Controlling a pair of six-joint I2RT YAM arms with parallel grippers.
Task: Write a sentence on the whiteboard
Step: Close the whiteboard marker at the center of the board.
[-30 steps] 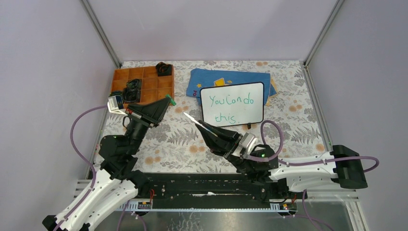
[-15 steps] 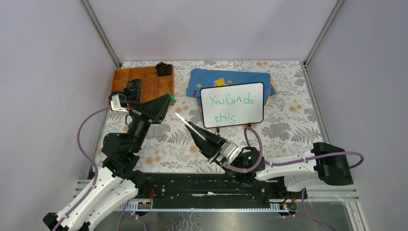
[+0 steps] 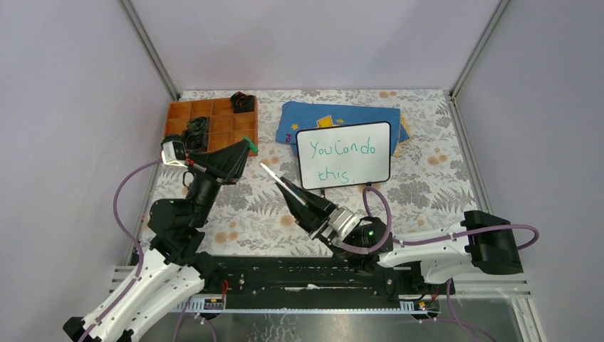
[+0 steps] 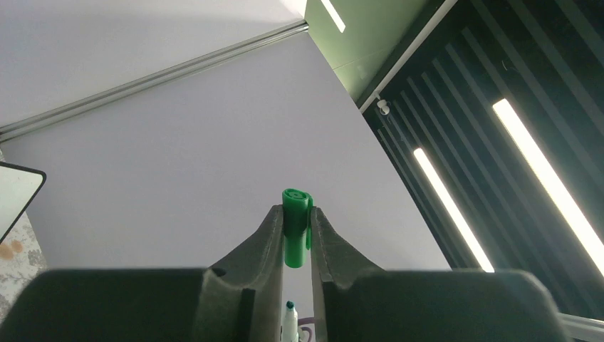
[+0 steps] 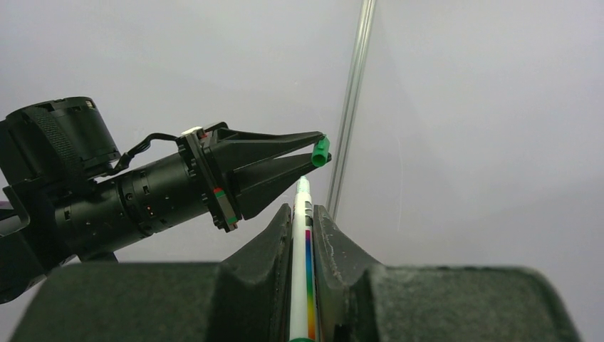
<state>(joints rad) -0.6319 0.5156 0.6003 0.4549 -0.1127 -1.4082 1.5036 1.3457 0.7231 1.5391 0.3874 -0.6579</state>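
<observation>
The whiteboard [image 3: 344, 154] lies at the back middle of the table with the sentence [image 3: 345, 151], "You can do this", in green across two lines. My left gripper [image 3: 248, 148] [image 4: 293, 211] is shut on a green marker cap [image 3: 251, 149] [image 4: 295, 231], held up above the table. My right gripper [image 3: 292, 191] [image 5: 303, 208] is shut on a white marker [image 3: 274, 175] [image 5: 302, 263] with a rainbow stripe. The marker's uncapped green tip [image 5: 303, 183] points at the cap [image 5: 321, 151] and stands a short gap below it.
An orange compartment tray [image 3: 214, 127] holding black items sits at the back left, just behind the left gripper. A blue cloth [image 3: 335, 114] with a yellow print lies under the whiteboard's far edge. Purple cables loop beside both arms. Enclosure walls stand close on three sides.
The right arm has swung left, carrying the marker tip away from the whiteboard and closer to the cap. The left gripper has barely moved. Both grips are unchanged.
</observation>
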